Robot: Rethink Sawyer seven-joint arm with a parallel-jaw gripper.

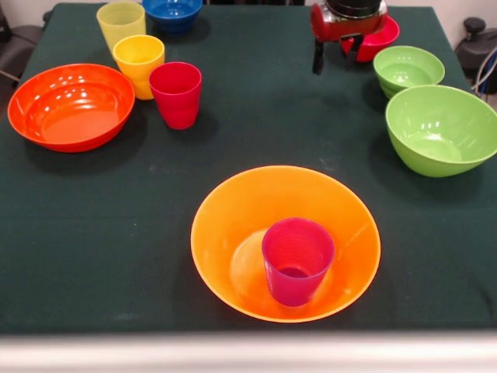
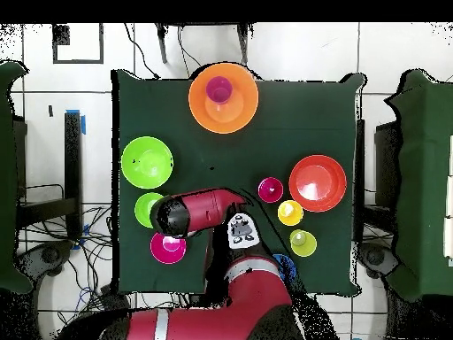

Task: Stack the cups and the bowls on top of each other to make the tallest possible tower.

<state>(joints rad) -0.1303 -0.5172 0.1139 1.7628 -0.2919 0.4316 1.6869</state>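
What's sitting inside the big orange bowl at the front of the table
A ribbed purple cup stands upright inside the large yellow-orange bowl, near its middle. The cup looks empty. The bowl's floor beneath the cup is covered.

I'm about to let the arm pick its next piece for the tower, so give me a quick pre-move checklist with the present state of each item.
1. Tower base: purple ribbed cup stands upright inside the large yellow-orange bowl, roughly centred. Ok.
2. Tool free of load: it hangs over the small red-pink bowl; it is open and holding nothing.
3. Small green bowl reachable: upright beside the large green bowl, their rims close or touching. Cannot tell if there is room to grasp it.
4. Red-pink cup ready: upright, close against the yellow-orange cup. Ok, but tight.
5. Open table between tool and tower. Ok.
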